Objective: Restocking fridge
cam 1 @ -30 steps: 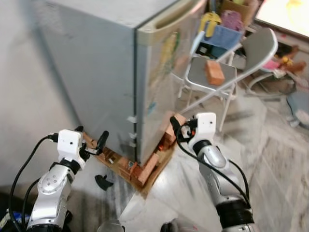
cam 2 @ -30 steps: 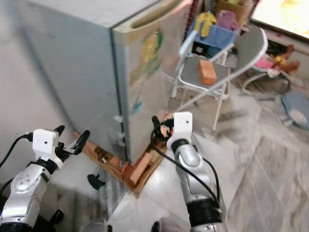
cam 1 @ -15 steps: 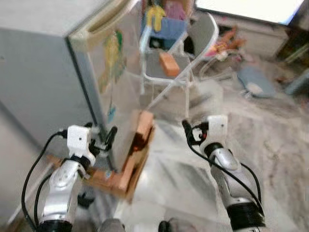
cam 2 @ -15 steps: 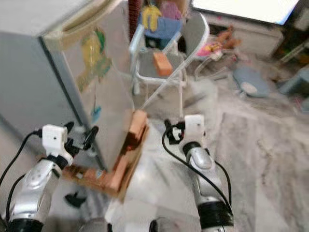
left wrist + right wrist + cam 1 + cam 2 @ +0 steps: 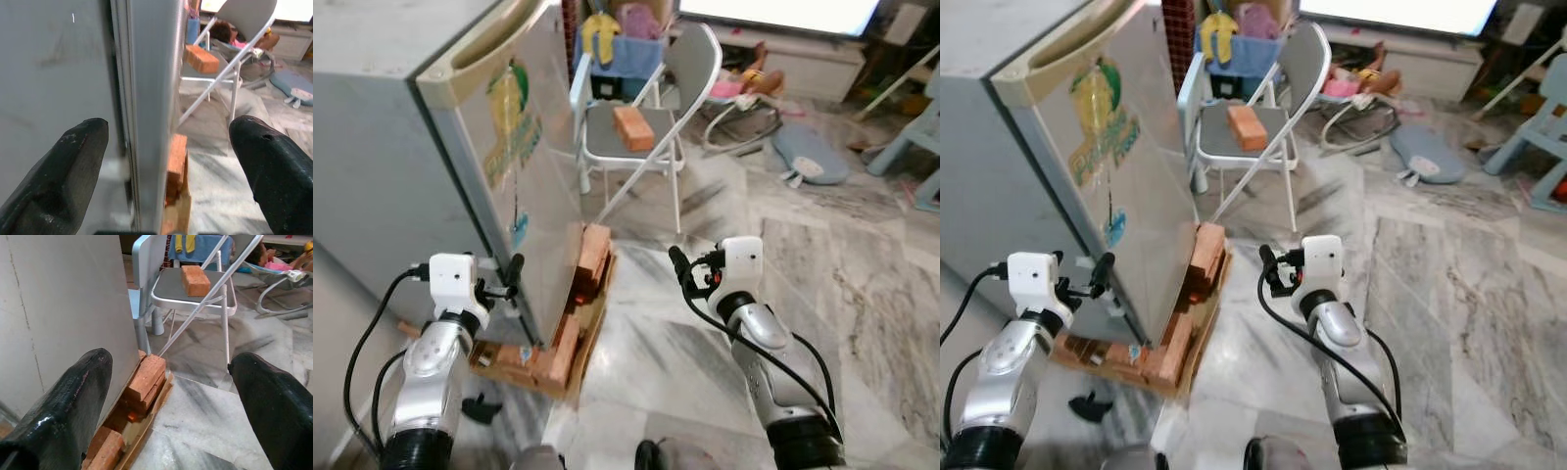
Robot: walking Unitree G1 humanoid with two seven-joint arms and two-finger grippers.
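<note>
Grey fridge (image 5: 431,127) stands at the robot's left, door shut, colourful stickers on the door front, its inside hidden so contents can't be told; it sits on a wooden pallet (image 5: 590,333) packed with red bricks (image 5: 591,257) stacked at the door-side corner. Left gripper (image 5: 499,279) is raised just beside the fridge's lower front corner, fingers spread wide with nothing between them; in the left wrist view the fridge edge (image 5: 146,98) runs up between the two black fingers (image 5: 73,166). Right gripper (image 5: 690,274) is held up over the marble floor (image 5: 862,294), near the bricks but apart from them, fingers wide and empty; right wrist view looks along them at the brick stack (image 5: 146,377) and the chair. Grey folding chair (image 5: 651,127) stands beyond the fridge door with a single brick (image 5: 633,127) lying on its seat. Behind the chair a blue basket (image 5: 617,49) holds yellow and purple cloth items. A blue-grey cushion (image 5: 808,157) lies on the floor to the right, well apart from the chair
</note>
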